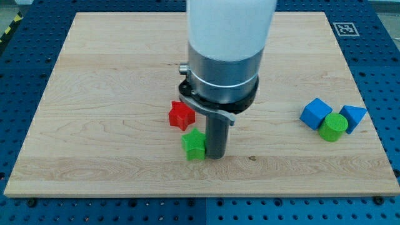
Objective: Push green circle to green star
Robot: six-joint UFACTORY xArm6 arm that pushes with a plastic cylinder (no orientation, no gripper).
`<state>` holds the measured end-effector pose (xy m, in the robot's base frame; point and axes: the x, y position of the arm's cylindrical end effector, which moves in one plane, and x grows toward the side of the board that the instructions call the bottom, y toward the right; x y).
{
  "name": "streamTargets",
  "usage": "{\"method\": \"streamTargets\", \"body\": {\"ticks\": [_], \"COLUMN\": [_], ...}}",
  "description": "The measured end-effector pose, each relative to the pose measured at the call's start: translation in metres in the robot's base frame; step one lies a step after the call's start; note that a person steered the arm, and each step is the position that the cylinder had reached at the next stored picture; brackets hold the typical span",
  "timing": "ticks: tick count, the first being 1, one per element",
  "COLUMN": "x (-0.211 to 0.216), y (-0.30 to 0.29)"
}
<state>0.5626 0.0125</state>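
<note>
The green circle [333, 127], a short green cylinder, stands at the view's right, touching a blue cube [315, 113] on its left and a blue triangle block [354, 117] on its right. The green star [194, 144] lies near the bottom middle of the board. My tip [217, 155] rests on the board right beside the green star, on its right side. The circle is far to the right of my tip. The arm's wide body hides part of the board behind the rod.
A red star [181, 115] lies just above and left of the green star. The wooden board [94, 94] sits on a blue perforated table. A black-and-white marker tag [345, 29] is at the board's top right corner.
</note>
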Motion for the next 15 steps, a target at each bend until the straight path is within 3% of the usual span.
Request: {"method": "streamTargets", "body": {"ticks": [1,4,6,11,14,15], "x": [0.0,0.003,0.011,-0.077,-0.065,-0.033], "y": [0.002,0.162,0.22,0.234,0.183,0.182]}}
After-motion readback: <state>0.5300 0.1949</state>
